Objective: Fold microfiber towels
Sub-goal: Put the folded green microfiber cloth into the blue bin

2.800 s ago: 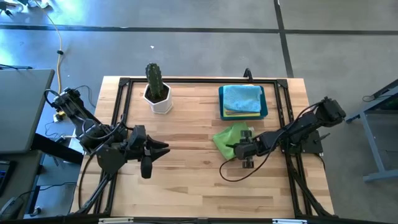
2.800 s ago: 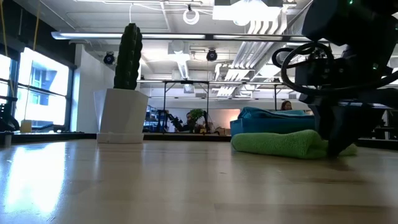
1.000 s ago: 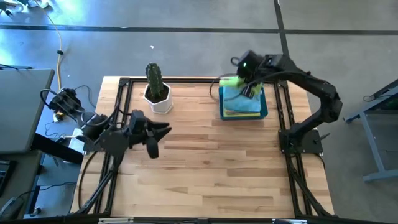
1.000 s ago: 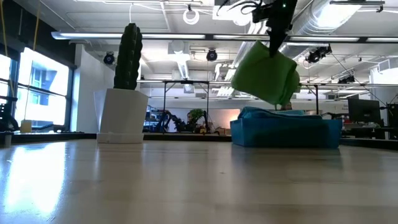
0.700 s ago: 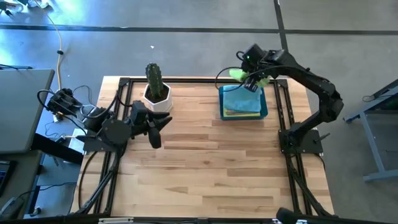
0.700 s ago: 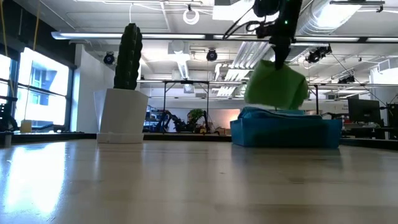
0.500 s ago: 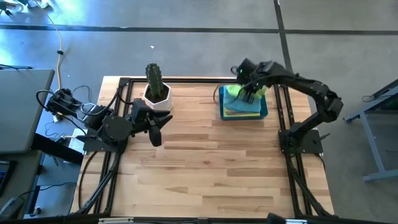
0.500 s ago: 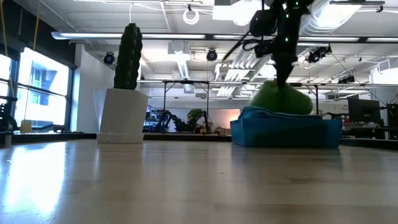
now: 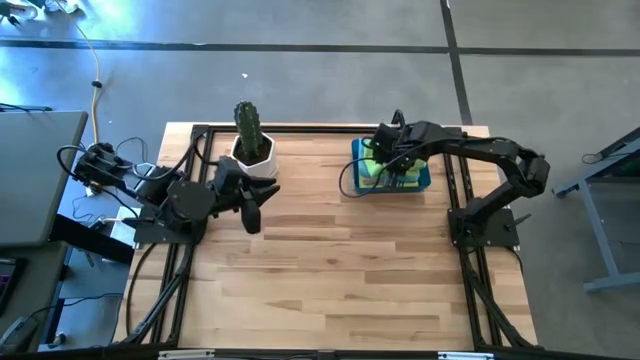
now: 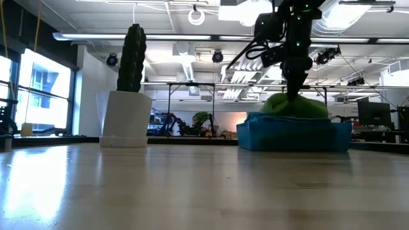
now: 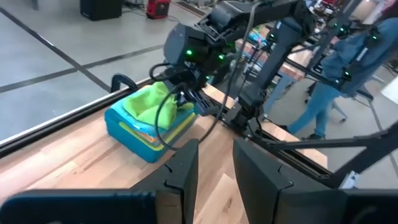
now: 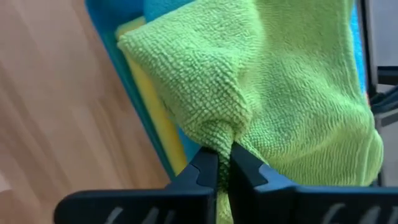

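Note:
A lime green microfiber towel (image 12: 280, 93) lies bunched on top of the stack in the blue bin (image 9: 425, 180) at the table's far right. Under it show a yellow towel (image 12: 146, 93) and a light blue towel (image 12: 165, 9). My right gripper (image 12: 224, 155) stands over the bin, shut on the green towel (image 10: 295, 105). My left gripper (image 11: 214, 168) hovers open and holding nothing near the cactus pot, left of the table's middle (image 9: 250, 200). My right gripper pinches a gathered fold (image 12: 227, 134) of the green towel between its two fingers, coming from above and pointing down. The towel's underside rests on the stacked towels in the bin. Its cloth spreads slack around the fingers.
A cactus in a white pot (image 9: 250, 150) stands at the far left of the table. A black frame rail (image 9: 300, 128) runs along the table's edges. Bare wood (image 9: 330, 270) fills the middle and near side. A person in blue (image 11: 354, 56) stands beyond the table.
My right gripper has come down over the bin with the green towel. The towel hung clear in the air and now lies bunched on the stack. My left gripper has drifted a little toward the far edge, nearer the cactus pot.

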